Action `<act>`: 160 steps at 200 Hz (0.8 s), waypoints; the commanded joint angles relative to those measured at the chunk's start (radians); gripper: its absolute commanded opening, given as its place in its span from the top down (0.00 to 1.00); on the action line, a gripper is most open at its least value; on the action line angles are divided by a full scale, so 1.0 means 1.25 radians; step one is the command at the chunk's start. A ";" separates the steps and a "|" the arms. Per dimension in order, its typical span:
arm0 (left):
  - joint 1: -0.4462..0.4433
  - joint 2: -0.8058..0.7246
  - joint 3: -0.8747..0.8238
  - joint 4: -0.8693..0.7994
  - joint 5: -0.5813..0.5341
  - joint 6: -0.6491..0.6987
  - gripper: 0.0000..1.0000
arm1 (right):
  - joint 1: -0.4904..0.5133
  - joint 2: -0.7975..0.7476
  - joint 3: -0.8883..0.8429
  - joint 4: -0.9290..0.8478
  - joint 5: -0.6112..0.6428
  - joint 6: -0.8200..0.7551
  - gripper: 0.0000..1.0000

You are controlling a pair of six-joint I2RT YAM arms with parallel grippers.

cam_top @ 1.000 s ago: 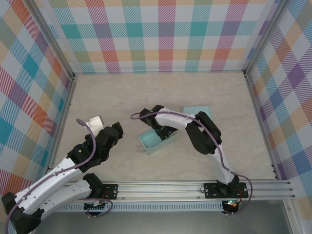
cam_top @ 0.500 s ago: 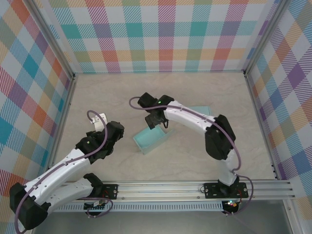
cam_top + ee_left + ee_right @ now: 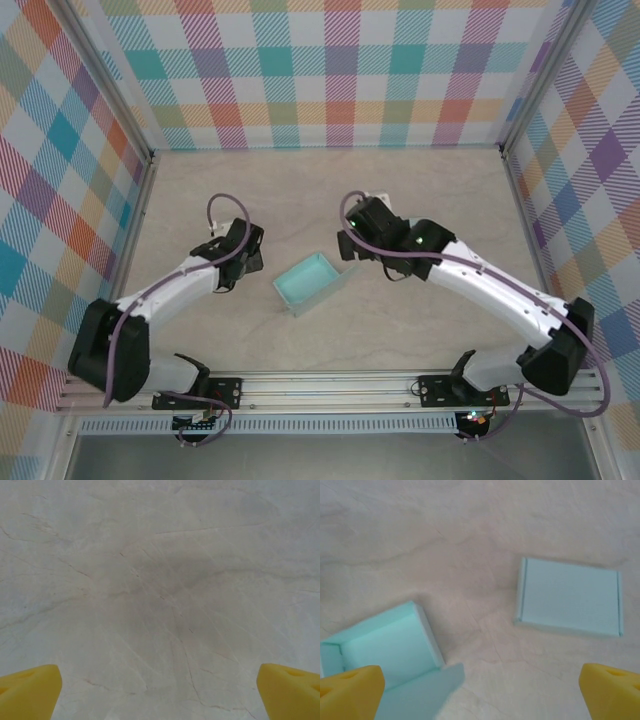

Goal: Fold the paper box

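A teal paper box (image 3: 312,283) stands open-topped on the table between the two arms; in the right wrist view this open box (image 3: 382,647) has one flap (image 3: 422,687) folded outward. A second teal piece, flat and closed (image 3: 570,597), lies apart from it to the right. My right gripper (image 3: 357,235) (image 3: 480,692) hovers open above the bare table between the two teal pieces, touching neither. Left of the open box, my left gripper (image 3: 241,258) (image 3: 160,695) is open over bare tabletop with nothing between its fingers.
The marble-patterned tabletop (image 3: 330,180) is fenced by plaid walls (image 3: 320,70) at the back and both sides. A metal rail (image 3: 400,385) carrying the arm bases runs along the near edge.
My right gripper has let go of the box and pulled back to the right. The left arm has come down lower, still left of the box. The box slid slightly left.
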 commanded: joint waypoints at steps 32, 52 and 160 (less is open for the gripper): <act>0.013 0.146 0.075 0.030 0.059 0.031 0.00 | -0.004 -0.150 -0.268 0.042 -0.061 0.197 0.00; 0.012 0.164 0.072 0.030 0.064 0.022 0.00 | -0.004 -0.182 -0.365 0.105 -0.110 0.254 0.00; -0.025 0.173 -0.009 0.071 0.124 -0.025 0.00 | -0.004 0.009 -0.521 0.569 -0.328 0.327 0.43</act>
